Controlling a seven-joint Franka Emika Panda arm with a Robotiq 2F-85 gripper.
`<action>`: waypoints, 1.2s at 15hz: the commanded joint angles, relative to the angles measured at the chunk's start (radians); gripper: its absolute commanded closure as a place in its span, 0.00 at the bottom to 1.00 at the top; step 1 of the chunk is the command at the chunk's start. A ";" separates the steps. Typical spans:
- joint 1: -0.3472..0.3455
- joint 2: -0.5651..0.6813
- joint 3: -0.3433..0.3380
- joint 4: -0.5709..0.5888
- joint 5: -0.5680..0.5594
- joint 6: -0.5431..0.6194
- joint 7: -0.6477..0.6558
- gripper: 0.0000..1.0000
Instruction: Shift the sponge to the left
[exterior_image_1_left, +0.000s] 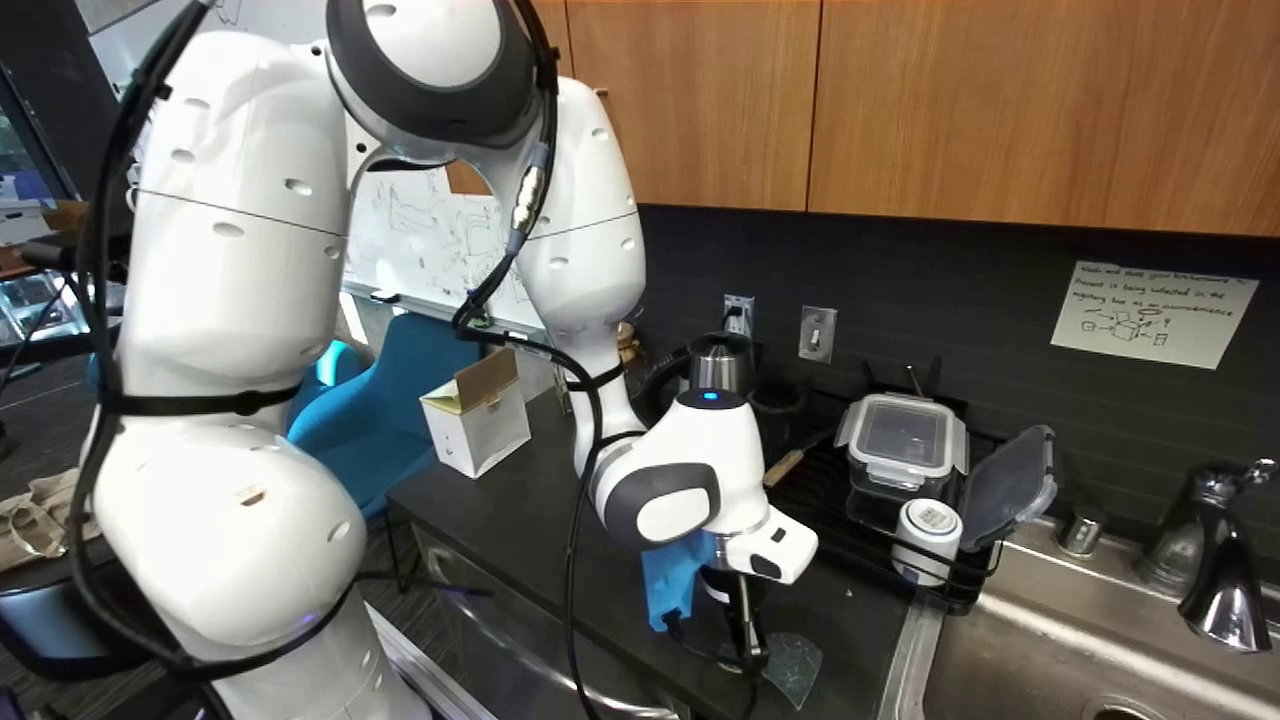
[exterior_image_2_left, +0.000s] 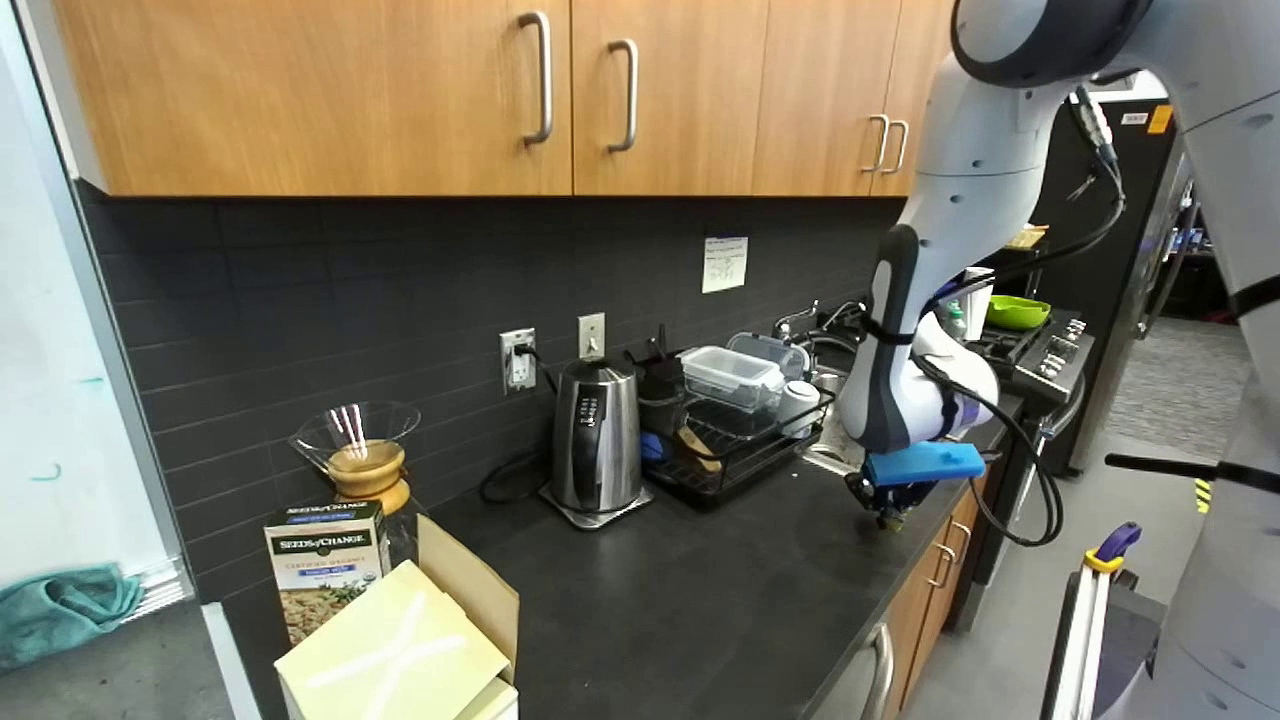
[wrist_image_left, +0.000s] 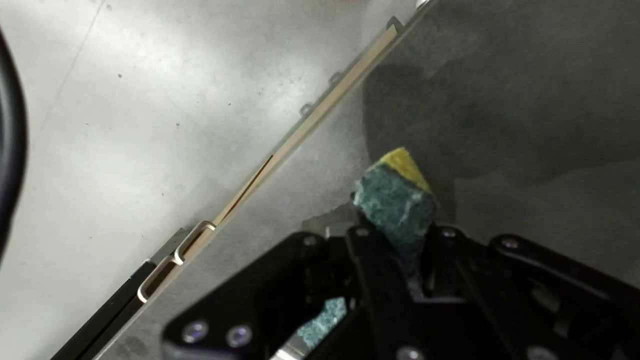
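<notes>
The sponge (wrist_image_left: 397, 200) is a small pad with a green scouring face and a yellow layer, seen in the wrist view between the fingers. My gripper (wrist_image_left: 405, 235) is shut on it, and the sponge sticks out past the fingertips. In an exterior view the sponge (exterior_image_1_left: 795, 668) shows its green face beside the gripper (exterior_image_1_left: 750, 650), low over the dark counter near its front edge. I cannot tell whether it touches the counter. In an exterior view the gripper (exterior_image_2_left: 888, 505) is partly covered by a blue piece on the wrist, and the sponge is mostly hidden.
The dark counter (exterior_image_2_left: 690, 600) ends at a front edge close to the gripper. A black dish rack (exterior_image_2_left: 720, 480) with containers stands at the back by the sink (exterior_image_1_left: 1010, 650). A kettle (exterior_image_2_left: 595, 440) stands by the wall. An open cardboard box (exterior_image_1_left: 480, 430) is at the counter's far end.
</notes>
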 joint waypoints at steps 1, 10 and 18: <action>0.093 -0.081 -0.036 -0.109 0.004 0.059 -0.009 0.95; 0.169 -0.102 0.072 -0.150 0.057 0.159 -0.033 0.95; 0.223 -0.067 0.185 -0.120 0.089 0.161 -0.020 0.95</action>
